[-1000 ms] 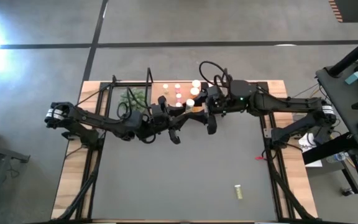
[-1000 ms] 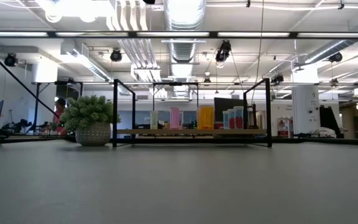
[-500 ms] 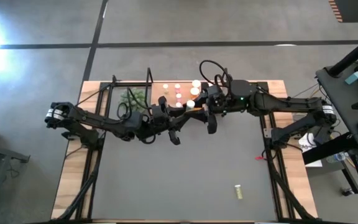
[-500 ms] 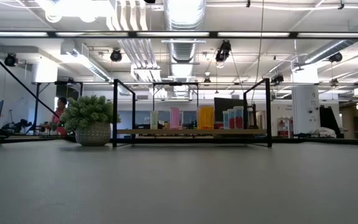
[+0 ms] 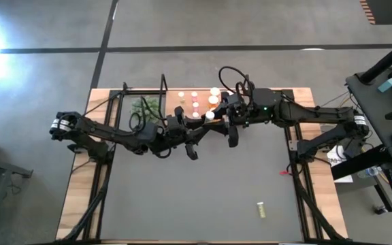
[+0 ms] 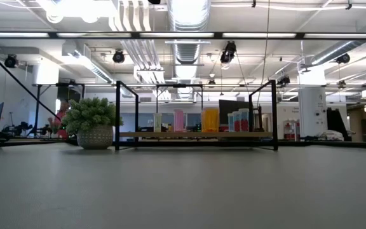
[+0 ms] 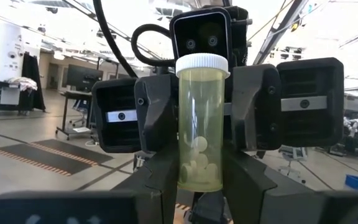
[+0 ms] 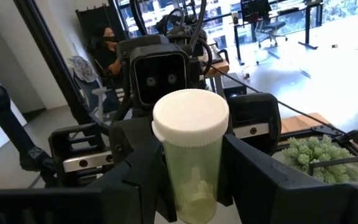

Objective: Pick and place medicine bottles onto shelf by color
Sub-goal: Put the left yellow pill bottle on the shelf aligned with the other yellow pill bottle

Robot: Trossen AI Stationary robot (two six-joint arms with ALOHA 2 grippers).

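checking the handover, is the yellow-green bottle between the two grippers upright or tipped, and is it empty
Upright and not empty. The yellow-green bottle stands with its white cap on top, and pale pills lie at its bottom.

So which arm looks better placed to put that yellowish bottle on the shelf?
Likely the right. The yellow-green bottle is between both arms, but the right arm lies over the shelf, next to the standing bottles; the left arm lies over the mat.

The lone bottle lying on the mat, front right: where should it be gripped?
Mid-body, from straight above. The bottle lies on its side on the mat with its long axis running roughly front to back, so the fingers should close across its narrow width.
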